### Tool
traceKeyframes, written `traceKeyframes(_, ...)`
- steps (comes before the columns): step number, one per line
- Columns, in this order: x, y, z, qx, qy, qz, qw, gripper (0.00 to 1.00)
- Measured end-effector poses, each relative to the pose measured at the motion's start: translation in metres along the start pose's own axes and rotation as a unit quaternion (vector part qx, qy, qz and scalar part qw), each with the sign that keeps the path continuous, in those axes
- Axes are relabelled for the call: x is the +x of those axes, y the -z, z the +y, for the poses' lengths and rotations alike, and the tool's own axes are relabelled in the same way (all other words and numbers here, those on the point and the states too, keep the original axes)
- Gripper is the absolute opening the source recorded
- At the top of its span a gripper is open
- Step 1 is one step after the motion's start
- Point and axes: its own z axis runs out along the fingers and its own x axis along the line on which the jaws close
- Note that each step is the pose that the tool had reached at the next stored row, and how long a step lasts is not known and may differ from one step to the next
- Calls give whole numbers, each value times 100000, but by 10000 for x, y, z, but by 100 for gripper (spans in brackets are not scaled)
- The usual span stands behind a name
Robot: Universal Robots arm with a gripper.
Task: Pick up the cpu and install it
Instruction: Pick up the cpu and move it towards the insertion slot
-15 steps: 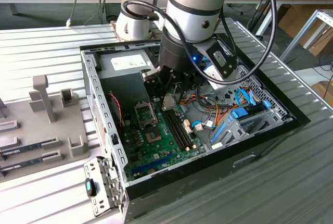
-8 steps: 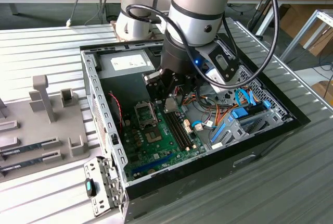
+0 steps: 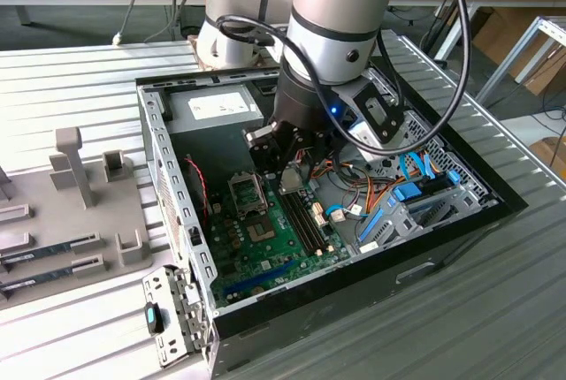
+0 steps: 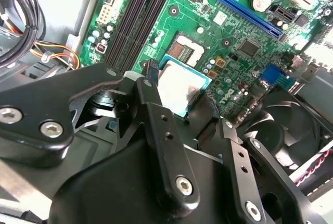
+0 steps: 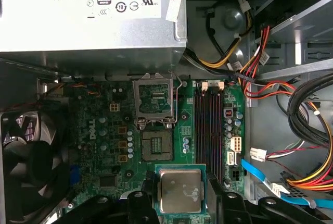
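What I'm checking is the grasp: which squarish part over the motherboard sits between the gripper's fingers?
The cpu, silver-topped with a green rim, clamped in the gripper; the dark empty socket and its metal frame sit apart on the motherboard.

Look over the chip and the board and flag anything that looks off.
Only the cpu, clamped between the gripper's fingers above the motherboard: its metal top is blotchy and smeared rather than clean. The socket lies open with its frame swung back, as fits the job.
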Motion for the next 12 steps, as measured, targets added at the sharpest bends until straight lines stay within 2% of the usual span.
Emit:
traceKeyframes(4, -2, -51, 2, -1, -2, -2, 100000, 47)
traceKeyframes(12, -8, -76, 3, 4, 0, 1, 100000, 47)
